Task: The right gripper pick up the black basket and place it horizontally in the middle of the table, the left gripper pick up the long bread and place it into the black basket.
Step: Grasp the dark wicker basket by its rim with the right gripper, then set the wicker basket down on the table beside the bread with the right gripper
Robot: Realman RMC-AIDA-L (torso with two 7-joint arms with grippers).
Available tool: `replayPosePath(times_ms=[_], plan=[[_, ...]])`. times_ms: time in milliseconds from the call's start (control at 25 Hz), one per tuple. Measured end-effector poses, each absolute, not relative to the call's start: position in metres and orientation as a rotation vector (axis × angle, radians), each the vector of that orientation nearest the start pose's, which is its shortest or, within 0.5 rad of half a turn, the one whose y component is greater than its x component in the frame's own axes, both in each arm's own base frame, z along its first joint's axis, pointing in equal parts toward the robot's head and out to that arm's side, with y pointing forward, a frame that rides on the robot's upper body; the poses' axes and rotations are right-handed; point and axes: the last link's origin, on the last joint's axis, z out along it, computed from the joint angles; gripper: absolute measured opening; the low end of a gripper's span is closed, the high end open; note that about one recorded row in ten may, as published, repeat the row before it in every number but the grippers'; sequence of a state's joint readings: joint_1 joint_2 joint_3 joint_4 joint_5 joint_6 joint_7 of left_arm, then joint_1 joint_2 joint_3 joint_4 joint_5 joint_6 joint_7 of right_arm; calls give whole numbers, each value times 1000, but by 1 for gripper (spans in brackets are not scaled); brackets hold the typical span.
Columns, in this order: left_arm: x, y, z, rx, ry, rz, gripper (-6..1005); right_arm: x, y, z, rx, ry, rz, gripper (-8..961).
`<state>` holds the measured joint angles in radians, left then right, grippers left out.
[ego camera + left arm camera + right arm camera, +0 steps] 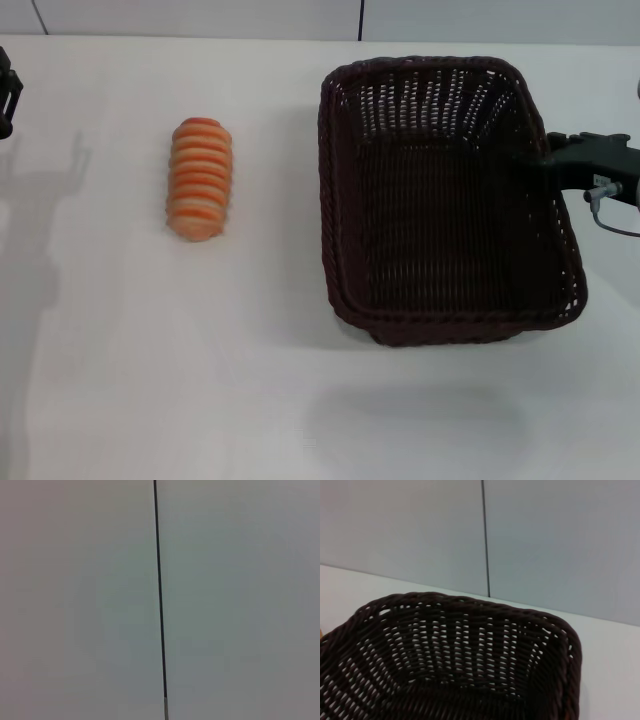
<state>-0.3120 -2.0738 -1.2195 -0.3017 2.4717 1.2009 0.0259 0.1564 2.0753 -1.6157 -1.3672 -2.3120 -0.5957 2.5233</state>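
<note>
Black basket (450, 200): large, rectangular, dark woven wicker, on the right half of the table (300, 400), long axis running from near edge to far edge, far rim close to the table's far edge. Near end appears raised, with a shadow on the white surface beneath and in front of it. Interior empty, open weave visible along the sloping sides; same basket (450, 655) seen from the right wrist camera, braided rim and far corner against the grey wall panels (560, 540).

Right gripper (548, 160): black claw entering from the right edge of the table, fingertips at the basket's right rim, roughly midway along that side. Closed on the rim or merely touching it: cannot tell.

Long bread (199, 179): small oblong loaf, orange and cream cross stripes upward, lying flat on the left half of the table, long axis parallel to the basket's, well apart from it.

Left gripper (8, 90): only a black portion visible at the far left edge, above the table, well apart from the bread; finger state cannot be told. Left wrist camera shows only wall panels with a vertical dark seam (160, 600).
</note>
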Motion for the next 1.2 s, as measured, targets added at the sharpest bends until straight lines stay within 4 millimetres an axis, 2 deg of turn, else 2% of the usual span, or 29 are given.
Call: replayPosePath(times_ms=[40, 360, 520, 560, 720, 920, 1080, 1200], plan=[[-344, 317, 26, -1356, -448, -637, 773, 241, 351, -7, -2111, 886, 224, 719], [-340, 319, 26, -1355, -445, -649, 770, 223, 347, -6, -2169, 788, 234, 457], [-340, 319, 26, -1353, -446, -649, 768, 209, 338, -6, -2303, 721, 257, 330], [-341, 318, 26, -1353, -447, -649, 768, 203, 335, -1, -2377, 693, 296, 302], [-341, 318, 25, -1353, -451, -650, 767, 193, 332, 10, -2501, 623, 369, 285], [-341, 317, 25, -1348, -471, -672, 765, 182, 338, 20, -2606, 547, 324, 265], [-342, 317, 25, -1347, -476, -677, 763, 175, 345, 18, -2658, 476, 254, 237], [-341, 317, 25, -1348, -475, -679, 762, 167, 351, 8, -2733, 380, 192, 191]])
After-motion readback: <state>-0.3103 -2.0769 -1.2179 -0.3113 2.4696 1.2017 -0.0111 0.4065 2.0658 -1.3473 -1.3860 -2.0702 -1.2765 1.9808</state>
